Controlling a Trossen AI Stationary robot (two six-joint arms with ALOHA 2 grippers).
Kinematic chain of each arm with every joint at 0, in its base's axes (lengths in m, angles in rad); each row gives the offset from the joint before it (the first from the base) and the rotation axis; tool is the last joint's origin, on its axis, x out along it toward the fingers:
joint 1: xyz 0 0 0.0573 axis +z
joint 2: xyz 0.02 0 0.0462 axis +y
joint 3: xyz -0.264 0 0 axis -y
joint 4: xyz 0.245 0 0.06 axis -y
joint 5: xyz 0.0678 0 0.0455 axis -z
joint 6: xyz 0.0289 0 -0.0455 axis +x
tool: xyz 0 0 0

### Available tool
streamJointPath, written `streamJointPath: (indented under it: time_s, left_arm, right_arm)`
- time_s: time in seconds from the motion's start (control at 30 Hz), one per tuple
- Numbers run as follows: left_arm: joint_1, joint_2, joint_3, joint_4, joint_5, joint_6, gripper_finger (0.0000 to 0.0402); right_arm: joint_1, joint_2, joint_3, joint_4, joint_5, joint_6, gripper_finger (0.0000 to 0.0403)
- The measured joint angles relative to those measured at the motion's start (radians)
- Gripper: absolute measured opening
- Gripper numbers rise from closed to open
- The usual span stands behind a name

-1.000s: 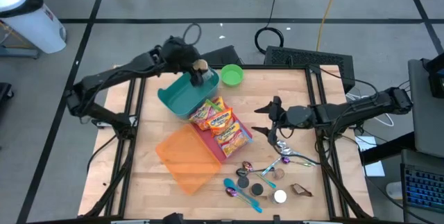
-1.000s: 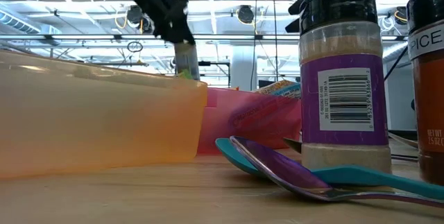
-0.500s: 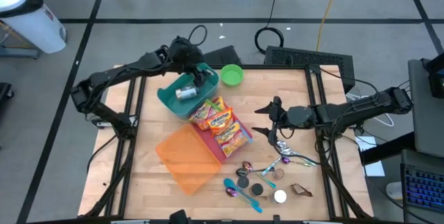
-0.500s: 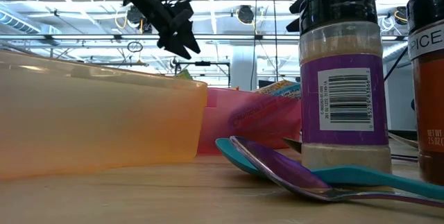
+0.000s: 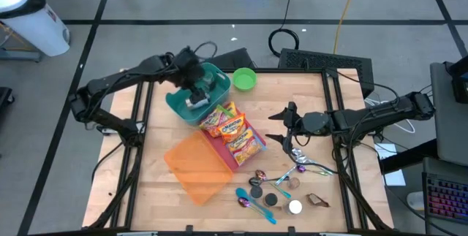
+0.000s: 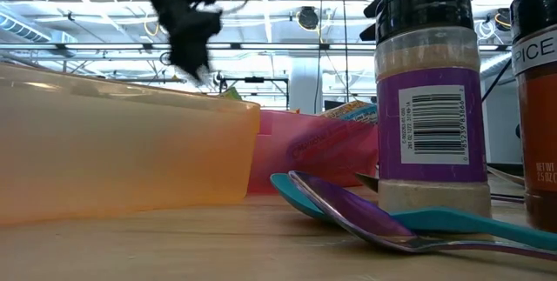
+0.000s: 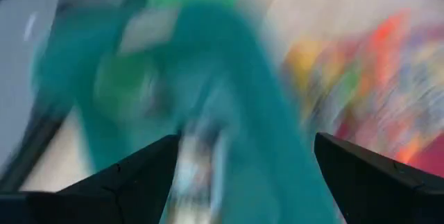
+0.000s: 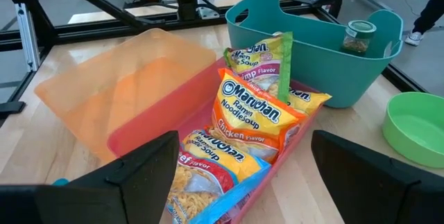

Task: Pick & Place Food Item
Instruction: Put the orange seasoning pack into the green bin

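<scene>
Several ramen packets [image 5: 231, 129] lie in a pink bin [image 8: 146, 137] at the table's middle; they also show in the right wrist view [image 8: 251, 116]. A teal basket [image 5: 179, 106] at the far left holds a small spice jar [image 8: 359, 35], which rests against the basket's wall. My left gripper [image 5: 193, 90] hangs open over the basket and holds nothing; it also shows in the low view [image 6: 193, 50]. My right gripper [image 5: 281, 128] waits open and empty right of the packets.
An orange bin [image 5: 196, 166] lies against the pink bin's near left side. A green bowl [image 5: 244, 80] stands at the far edge, right of the basket. Spoons [image 5: 256, 201], spice jars [image 6: 426, 98] and small lids [image 5: 272, 198] crowd the near right.
My left gripper, which held the spice jar above the teal basket, has opened and let it go; the jar has dropped into the basket. The gripper has then moved a little toward the table's left edge, still over the basket.
</scene>
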Motion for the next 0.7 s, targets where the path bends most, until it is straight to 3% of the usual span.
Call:
streamJointPath:
  time_s: [0.1, 0.17, 0.43, 0.5, 0.7]
  left_arm:
    - [-0.004, 0.005, -0.049, -0.093, -0.166, -0.056, 0.0336]
    - [-0.006, 0.007, -0.093, -0.105, -0.217, -0.068, 0.0336]
    - [-0.002, 0.007, -0.176, -0.016, -0.232, -0.079, 0.0340]
    - [-0.003, 0.007, -0.171, 0.015, -0.179, -0.078, 0.0337]
    - [-0.007, -0.016, -0.168, 0.181, 0.072, 0.006, 0.0326]
  right_arm:
    - [0.000, 0.000, 0.000, 0.000, 0.000, -0.002, 0.0322]
    - [0.000, 0.000, 0.000, 0.000, 0.000, -0.005, 0.0322]
    - [0.000, 0.000, 0.000, 0.001, -0.012, 0.007, 0.0322]
    - [0.000, -0.012, 0.000, 0.015, -0.102, -0.002, 0.0322]
    - [0.089, -0.085, 0.000, 0.285, -0.586, -0.121, 0.0321]
